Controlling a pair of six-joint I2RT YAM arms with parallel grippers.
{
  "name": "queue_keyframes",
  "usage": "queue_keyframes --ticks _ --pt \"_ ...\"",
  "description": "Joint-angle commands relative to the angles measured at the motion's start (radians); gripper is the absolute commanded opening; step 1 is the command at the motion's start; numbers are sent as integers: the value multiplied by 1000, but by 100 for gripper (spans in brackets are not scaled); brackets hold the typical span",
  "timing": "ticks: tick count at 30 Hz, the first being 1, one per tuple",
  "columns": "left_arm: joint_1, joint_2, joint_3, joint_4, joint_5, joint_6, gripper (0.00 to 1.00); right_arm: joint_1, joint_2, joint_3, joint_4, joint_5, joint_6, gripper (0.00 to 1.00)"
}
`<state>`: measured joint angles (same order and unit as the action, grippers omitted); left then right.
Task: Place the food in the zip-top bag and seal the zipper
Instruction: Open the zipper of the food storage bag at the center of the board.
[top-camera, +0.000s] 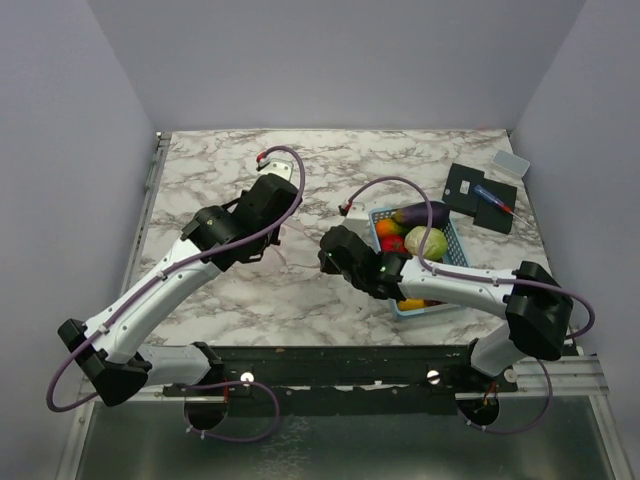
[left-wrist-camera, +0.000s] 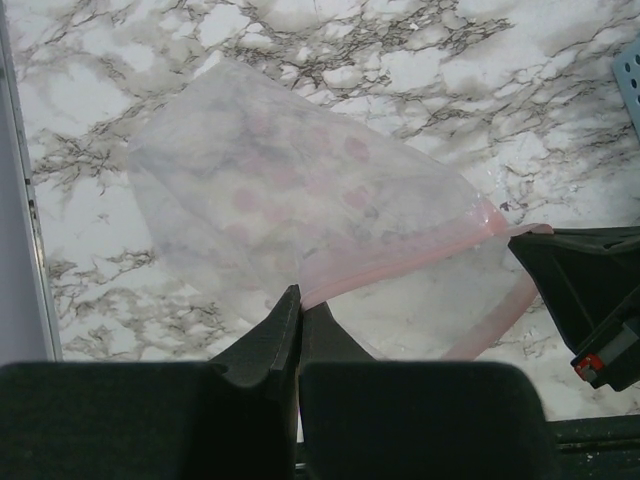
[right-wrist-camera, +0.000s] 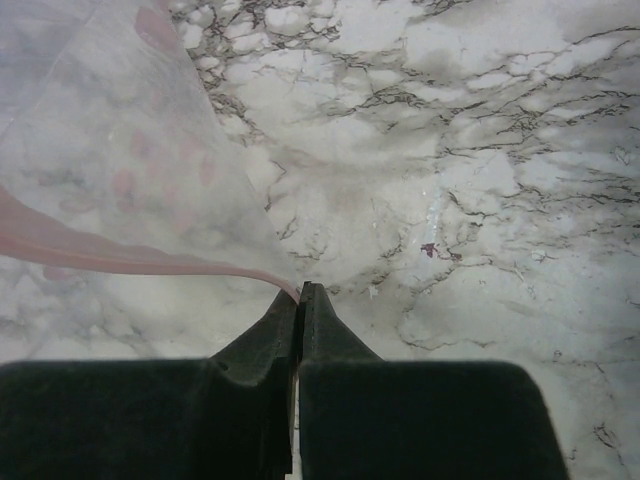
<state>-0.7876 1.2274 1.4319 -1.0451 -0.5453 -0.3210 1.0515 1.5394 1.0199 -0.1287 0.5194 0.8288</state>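
The clear zip-top bag hangs between my two grippers above the marble table, and it also shows in the right wrist view. Its pinkish-red zipper runs along the mouth, which gapes open; the zipper strip also shows in the right wrist view. My left gripper is shut on the zipper strip at one end. My right gripper is shut on the other end of the strip. The food lies in a light-blue basket: purple eggplant, green cabbage, red tomato, orange pumpkin.
A black pad with a red-and-blue pen lies at the back right, next to a small clear box. The basket's corner shows at the right edge of the left wrist view. A metal rail runs along the table's left edge.
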Motion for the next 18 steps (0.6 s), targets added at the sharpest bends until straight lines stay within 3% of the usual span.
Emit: queue_keyframes --ticks 1,5,18 --pt "5 14 -35 48 -26 5 0 -11 22 30 -58 -15 -69 3" --pt "5 31 -54 89 -14 5 0 -14 25 57 -70 -17 -101 7" --pt "5 100 -72 188 -11 22 0 -19 -7 138 -118 -76 -157 47"
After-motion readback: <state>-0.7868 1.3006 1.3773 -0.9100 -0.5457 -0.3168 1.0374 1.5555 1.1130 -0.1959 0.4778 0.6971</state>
